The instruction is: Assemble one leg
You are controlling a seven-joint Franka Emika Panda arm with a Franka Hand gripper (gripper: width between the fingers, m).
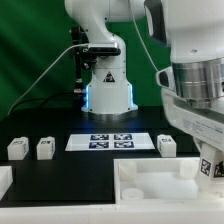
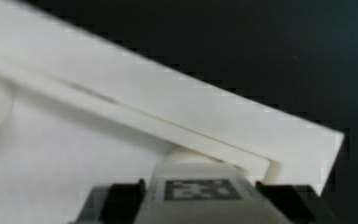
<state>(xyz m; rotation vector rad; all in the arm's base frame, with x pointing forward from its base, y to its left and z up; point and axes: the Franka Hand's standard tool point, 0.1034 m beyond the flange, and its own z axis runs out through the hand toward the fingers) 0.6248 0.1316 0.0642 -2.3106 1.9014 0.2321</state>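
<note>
While the claw [image 2: 194,197] is closed narrow on a leg [image 2: 195,187], tagged face toward the wrist camera, that leg is held at the tray [image 2: 158,95], near its raised rim, at the exterior view's right. Three other legs [image 1: 45,148] stand on the bench [image 1: 70,175]: two at the exterior view's left, one near the marker board [image 1: 108,142].

Fault risks, as judged:
- Misalignment. If the leg is out of line with its seat, it is likely to strike the rim and jam or tilt in the grip.
- Tray shift. Nothing visible secures the tray, so side load from the leg could push it across the bench.
- Slip. Only a small part of the leg shows between the fingers [image 2: 119,204], so pressing or turning force could rotate it.

Not determinable:
- The seat for the leg appears only partly, in the wrist view.
- The wrist picture's edge cuts off the finger bases.
- The exterior view crops the claw at its frame edge, so contact between leg and tray cannot be told.
</note>
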